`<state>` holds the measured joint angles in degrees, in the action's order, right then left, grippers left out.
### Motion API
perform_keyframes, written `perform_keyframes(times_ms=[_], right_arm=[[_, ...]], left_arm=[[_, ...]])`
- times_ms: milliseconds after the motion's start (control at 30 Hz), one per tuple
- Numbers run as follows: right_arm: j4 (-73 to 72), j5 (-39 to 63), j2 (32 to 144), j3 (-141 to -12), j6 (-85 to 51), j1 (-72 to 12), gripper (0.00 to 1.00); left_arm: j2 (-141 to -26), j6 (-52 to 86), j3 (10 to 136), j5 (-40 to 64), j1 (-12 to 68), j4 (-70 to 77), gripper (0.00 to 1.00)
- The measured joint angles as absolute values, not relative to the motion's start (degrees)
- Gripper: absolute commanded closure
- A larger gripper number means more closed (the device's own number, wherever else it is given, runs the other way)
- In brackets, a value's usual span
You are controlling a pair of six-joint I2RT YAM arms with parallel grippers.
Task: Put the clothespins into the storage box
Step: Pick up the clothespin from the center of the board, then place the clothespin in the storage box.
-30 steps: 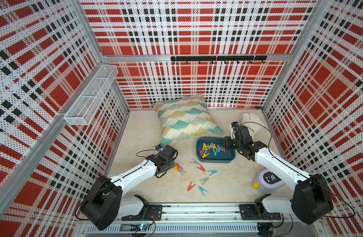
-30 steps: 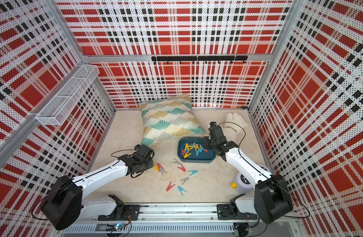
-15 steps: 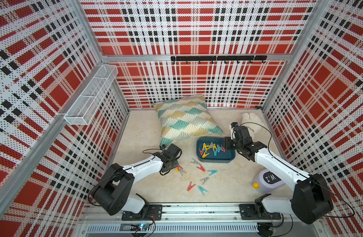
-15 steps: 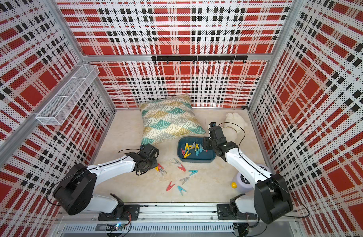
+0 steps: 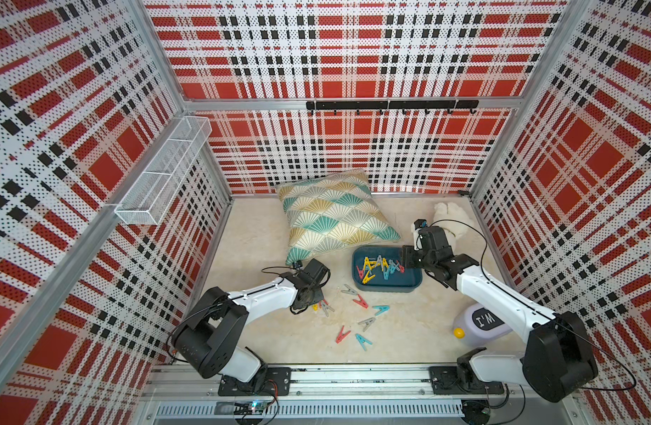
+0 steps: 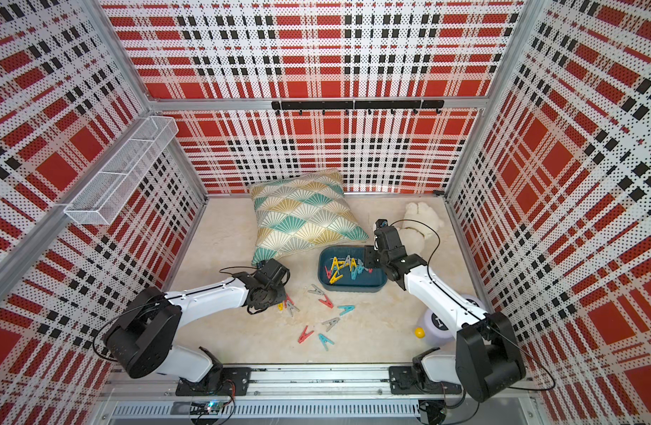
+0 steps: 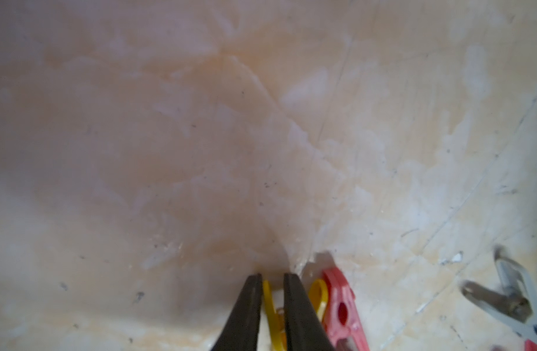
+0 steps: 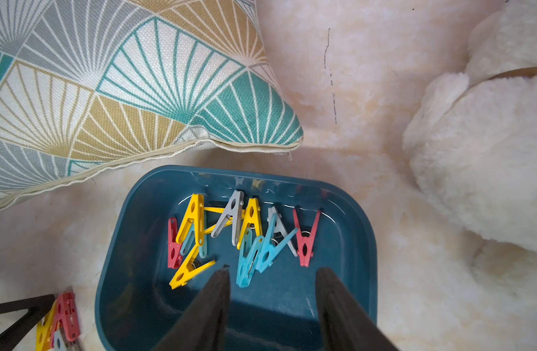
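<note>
I saw a pillow (image 5: 335, 217) on the floor by the back wall, and a white fluffy toy (image 5: 452, 220) near it. A yellow ball (image 5: 459, 333) sat just beside a pale jar (image 5: 478, 334). A wire basket (image 5: 162, 173) and a black hook rail (image 5: 390, 105) hung on the checked walls (image 5: 77, 110).

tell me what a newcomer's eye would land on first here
The loud red plaid walls all round. Then the bright clothespins heaped in the dark teal storage box beside the pillow, with more scattered on the pale floor nearby. The left gripper straddles a yellow clothespin there.
</note>
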<state>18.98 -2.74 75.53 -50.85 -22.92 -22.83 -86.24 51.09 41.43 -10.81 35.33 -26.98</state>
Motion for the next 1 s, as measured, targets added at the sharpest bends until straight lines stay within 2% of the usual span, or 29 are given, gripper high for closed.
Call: perform_keyframes(times_ms=[233,500,767,1000], right_arm=[[19.0,-2.8,75.5,-50.9,-22.9,-22.8,0.47],[19.0,-3.5,75.5,-50.9,-22.9,-22.8,0.47],[20.3,-5.3,75.5,-51.0,-22.9,-22.8,0.47],[21.3,-6.8,75.5,-51.0,-23.2,-22.8,0.47]], left_arm=[[-86.4,50.1,41.6,-10.9,35.4,-27.0,0.99],[-84.7,47.6,43.8,-12.4,35.5,-31.0,1.00],[-82.4,44.5,61.7,-17.0,43.3,-35.3,1.00],[-91.9,41.2,75.5,-19.0,50.9,-32.4,1.00]])
